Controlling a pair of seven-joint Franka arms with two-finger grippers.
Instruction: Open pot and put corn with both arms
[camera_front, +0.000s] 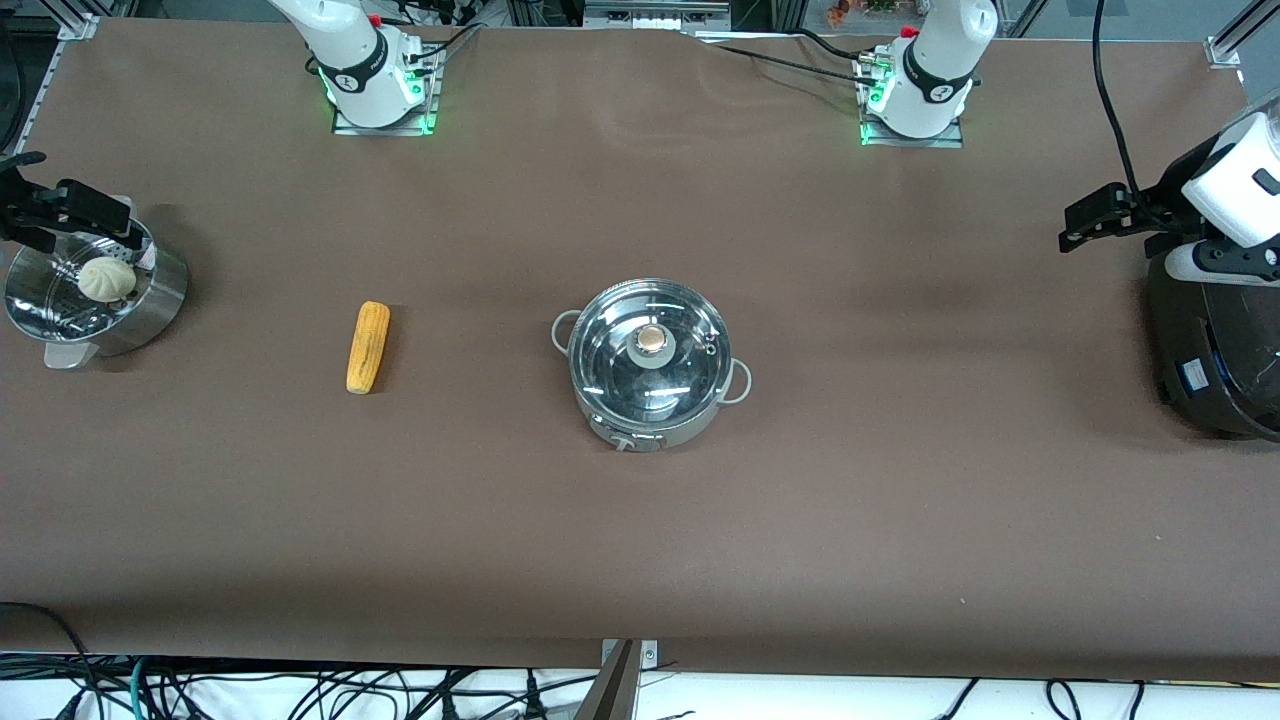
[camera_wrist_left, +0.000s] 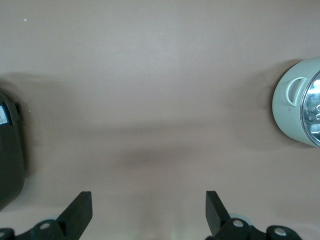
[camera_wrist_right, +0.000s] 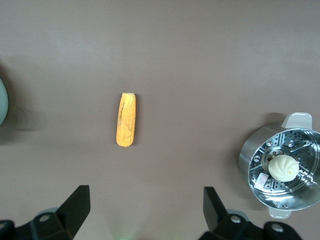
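The pot (camera_front: 648, 365) sits mid-surface with its glass lid (camera_front: 648, 350) on, tan knob (camera_front: 652, 339) up. The corn (camera_front: 368, 347) lies flat on the brown surface (camera_front: 900, 480), well apart from the pot, toward the right arm's end. The left claw (camera_front: 1072, 232) hangs spread and empty beside the black cooker (camera_front: 1215, 350). The right claw (camera_front: 20, 215) hangs spread and empty at the steamer bowl (camera_front: 150, 310), which holds a white bun (camera_front: 106, 279).

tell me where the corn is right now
In the front view the corn lies flat on the table, between the steamer bowl and the lidded pot, toward the right arm's end.
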